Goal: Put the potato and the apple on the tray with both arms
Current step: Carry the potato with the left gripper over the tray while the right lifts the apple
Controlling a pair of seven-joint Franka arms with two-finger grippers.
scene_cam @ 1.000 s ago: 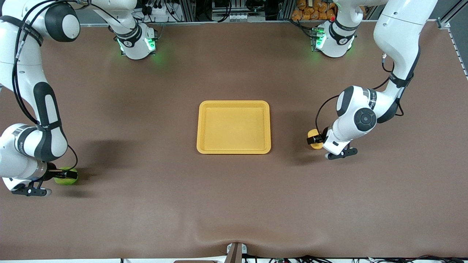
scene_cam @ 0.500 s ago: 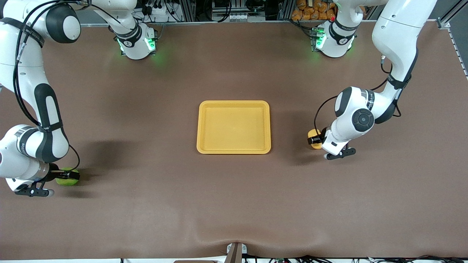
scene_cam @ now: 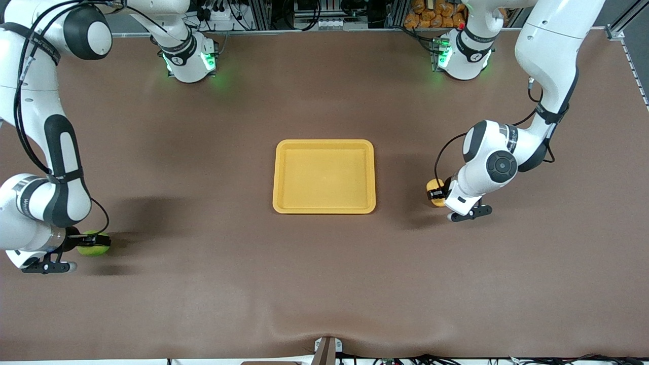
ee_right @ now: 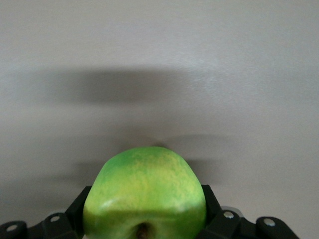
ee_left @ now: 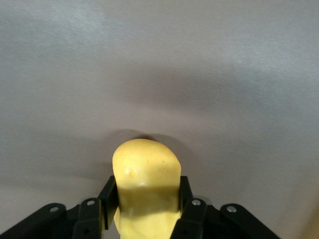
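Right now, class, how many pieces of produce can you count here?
2. The potato, in the left gripper; the apple, in the right gripper. Neither is on the tray.

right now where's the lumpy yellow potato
The lumpy yellow potato sits between the left gripper's shut fingers, toward the left arm's end of the table beside the yellow plastic tray.

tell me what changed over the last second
Both pincers closed on their fruit: the left pincer took hold of the potato, the right pincer took hold of the apple. Both arms shifted slightly, with the fruit staying almost where it was. The tray stayed put, with nothing in it.
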